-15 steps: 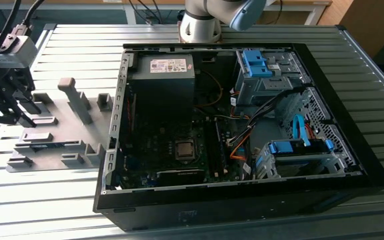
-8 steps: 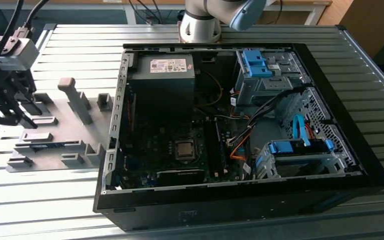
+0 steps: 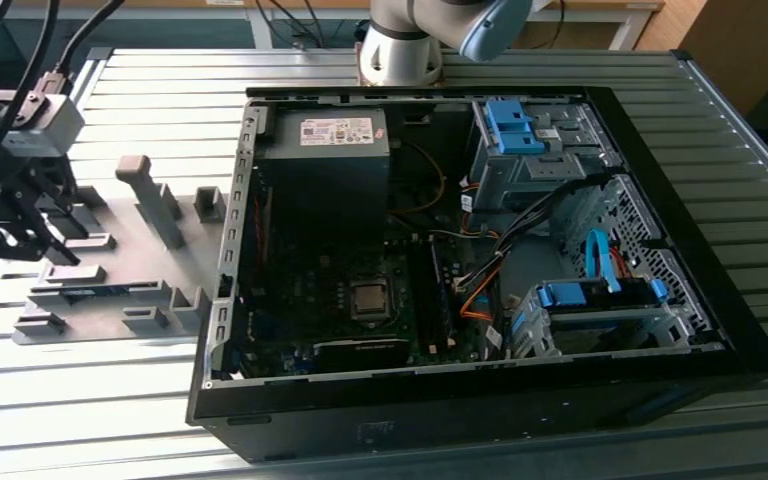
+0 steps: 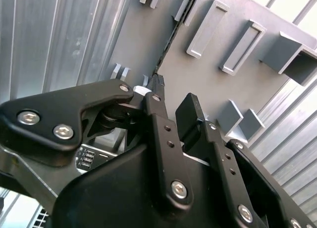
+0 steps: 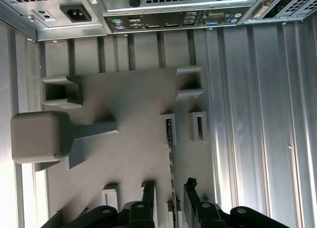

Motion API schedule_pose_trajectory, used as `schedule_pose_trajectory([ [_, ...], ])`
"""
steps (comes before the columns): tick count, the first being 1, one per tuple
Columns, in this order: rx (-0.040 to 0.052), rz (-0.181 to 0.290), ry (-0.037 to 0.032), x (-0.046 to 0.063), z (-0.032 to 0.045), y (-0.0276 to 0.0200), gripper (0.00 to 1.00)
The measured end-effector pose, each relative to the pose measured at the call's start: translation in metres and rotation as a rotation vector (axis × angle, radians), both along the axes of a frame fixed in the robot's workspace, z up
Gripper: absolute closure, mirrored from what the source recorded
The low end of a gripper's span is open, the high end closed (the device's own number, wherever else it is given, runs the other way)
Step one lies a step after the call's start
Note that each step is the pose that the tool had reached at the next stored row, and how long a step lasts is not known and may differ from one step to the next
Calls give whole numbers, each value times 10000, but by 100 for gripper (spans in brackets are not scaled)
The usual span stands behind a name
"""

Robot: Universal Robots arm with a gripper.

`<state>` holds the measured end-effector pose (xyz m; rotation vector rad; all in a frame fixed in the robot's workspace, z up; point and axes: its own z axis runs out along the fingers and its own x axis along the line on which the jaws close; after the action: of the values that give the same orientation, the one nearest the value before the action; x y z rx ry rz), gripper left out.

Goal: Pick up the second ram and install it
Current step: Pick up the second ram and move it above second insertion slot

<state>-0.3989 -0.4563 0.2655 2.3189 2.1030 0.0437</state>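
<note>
second ram (image 5: pixel 171 156) on edge on the grey fixture plate (image 5: pixel 129 109), running through a slotted holder (image 5: pixel 164 134). Reads as a thin dark line in both wrist views, one end toward the PC case (image 3: pixel 704 330). gripper (image 5: pixel 169 184) over the end away from the case, jaws parted to a narrow gap. One finger (image 5: pixel 147 191) each side of the stick, not clamped on it; contact can't be told. Just beside: a second slotted holder (image 5: pixel 198 126). Nearer the case: two pocket blocks (image 5: pixel 189 82). Tall post with a block head (image 5: pixel 37 136) off to one side, well apart from the fingers. Plate sits at the exterior view's left of the open case, both on the ribbed table (image 3: pixel 91 420). Inside the case: black memory slots (image 3: pixel 434 290) beside the CPU socket (image 3: pixel 369 298), with orange cables (image 3: pixel 480 295) just beside the slots.
</note>
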Motion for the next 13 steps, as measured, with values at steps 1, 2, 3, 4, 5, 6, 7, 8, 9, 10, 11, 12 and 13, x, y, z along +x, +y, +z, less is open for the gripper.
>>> schedule_pose_trajectory([
  [1,0,-4,10,-4,-16,-2,63],
  [2,0,-6,25,-7,-32,-4,63],
  [3,0,-8,47,-11,-48,-5,63],
  [4,0,-8,57,-14,-61,-6,63],
  [5,-1,-7,60,-18,-66,-7,63],
  [6,0,-6,59,-19,-68,-7,63],
  [7,-1,-5,60,-19,-68,-7,63],
  [8,-1,-6,60,-20,-68,-6,63],
  [9,-1,-6,60,-21,-68,-6,63],
  [10,0,-7,59,-21,-69,-6,63],
  [11,0,-6,60,-21,-72,-6,63],
  [12,2,-7,57,-22,-82,-6,63],
  [13,1,-7,58,-24,-93,-7,63],
])
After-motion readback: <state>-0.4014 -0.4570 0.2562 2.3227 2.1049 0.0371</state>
